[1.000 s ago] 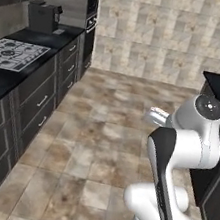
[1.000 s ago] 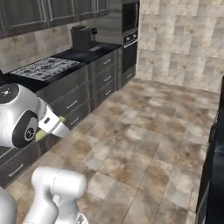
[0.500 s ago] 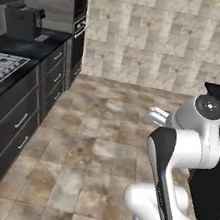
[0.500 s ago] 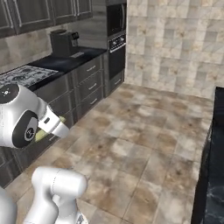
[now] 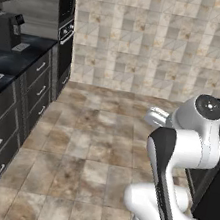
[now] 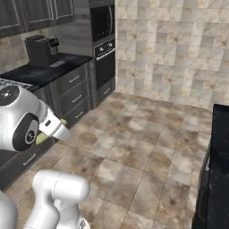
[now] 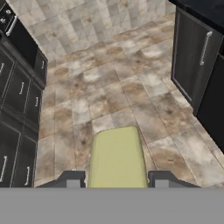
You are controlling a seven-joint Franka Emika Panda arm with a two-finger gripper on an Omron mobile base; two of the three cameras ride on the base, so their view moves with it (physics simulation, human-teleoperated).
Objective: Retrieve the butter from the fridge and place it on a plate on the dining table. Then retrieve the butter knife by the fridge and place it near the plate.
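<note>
The hand (image 7: 117, 180) is closed on the butter (image 7: 117, 157). In the hand view the pale yellow block sits between the two dark fingers (image 7: 70, 179), one finger against each long side, and projects forward beyond them. Below the butter is tan stone tile floor (image 7: 109, 87); the block is held well above it and touches no surface.

In the right base view a sliver of the butter (image 6: 43, 137) shows just beside the white wrist of the arm (image 6: 22, 118), at the left edge of the picture. In the left base view the arm (image 5: 187, 145) rises at the lower right, folded at the elbow.

Surroundings:
- Dark cabinets (image 5: 9, 115) with bar handles run along the left side, under a black top.
- A dark coffee machine (image 6: 41, 50) stands on that top.
- A built-in wall oven (image 6: 103, 31) stands at the far end of the cabinet run.
- A tiled wall (image 5: 159, 39) closes the far side of the room.
- A black counter (image 6: 220, 170) edge shows at the right in the right base view, well apart from the hand.
</note>
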